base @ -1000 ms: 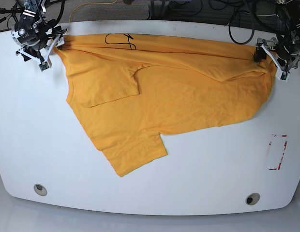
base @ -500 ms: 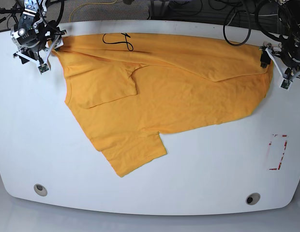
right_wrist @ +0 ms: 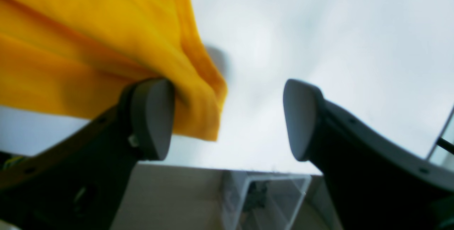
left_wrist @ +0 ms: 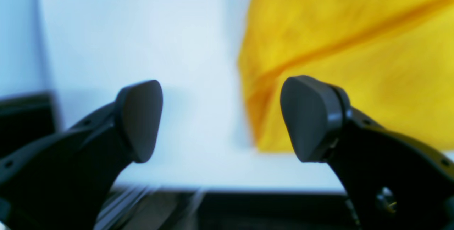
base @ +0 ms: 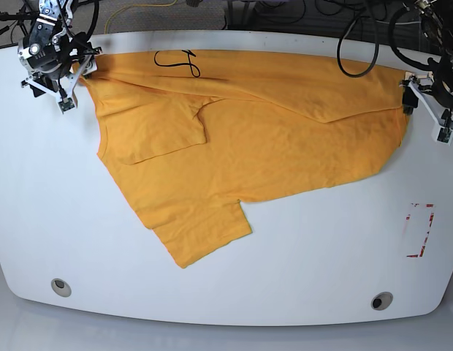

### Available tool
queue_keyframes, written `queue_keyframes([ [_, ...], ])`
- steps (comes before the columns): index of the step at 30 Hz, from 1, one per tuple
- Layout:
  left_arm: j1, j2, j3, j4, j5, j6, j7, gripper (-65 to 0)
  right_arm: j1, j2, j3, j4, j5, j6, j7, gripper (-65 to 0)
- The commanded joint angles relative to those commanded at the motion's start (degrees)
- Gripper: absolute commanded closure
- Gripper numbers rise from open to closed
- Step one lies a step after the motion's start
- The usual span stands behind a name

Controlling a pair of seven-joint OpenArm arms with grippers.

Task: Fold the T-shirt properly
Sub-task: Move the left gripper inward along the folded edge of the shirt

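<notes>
T-shirt (base: pixel 270 146) lies partly folded across the white table (base: pixel 299 270), its long folded edge along the far side (a scrap of black lettering shows there); at its left end the right gripper (right_wrist: pixel 227 120) has its fingers spread, one over the cloth, and at its right end the left gripper (left_wrist: pixel 220 120) also holds its fingers wide apart

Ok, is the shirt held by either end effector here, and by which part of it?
Nothing is held: the left end effector and right end effector are both open by the T-shirt.
</notes>
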Motion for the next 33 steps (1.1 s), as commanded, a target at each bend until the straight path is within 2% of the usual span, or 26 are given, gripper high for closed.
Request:
queue_keyframes([
  [3,-1.41,2.55,0.0,0.0,0.26,0.0,0.0,-52.4,0.62,-0.18,-0.09,0.0,0.0,0.0,0.0,-45.7],
  [8,-2.99,5.71,1.58,-1.58,3.78,0.0,-0.09,-52.4,1.23,-0.26,-0.09,-0.09,0.0,0.0,0.0,-45.7],
  [13,-2.9,5.8,4.4,-3.96,6.07,0.0,-0.09,-52.4,1.49,-0.26,-0.09,-0.09,0.0,0.0,0.0,-45.7],
  [24,1.05,5.36,4.75,-5.36,5.8,0.0,-0.09,-52.4,1.67,-1.14,-0.09,-0.18,0.0,0.0,0.18,-45.7],
  [33,7.12,2.55,8.97,-5.71,5.71,0.0,0.0,-52.4,1.67,-1.85,-0.09,-0.18,0.0,0.0,0.26,-45.7],
])
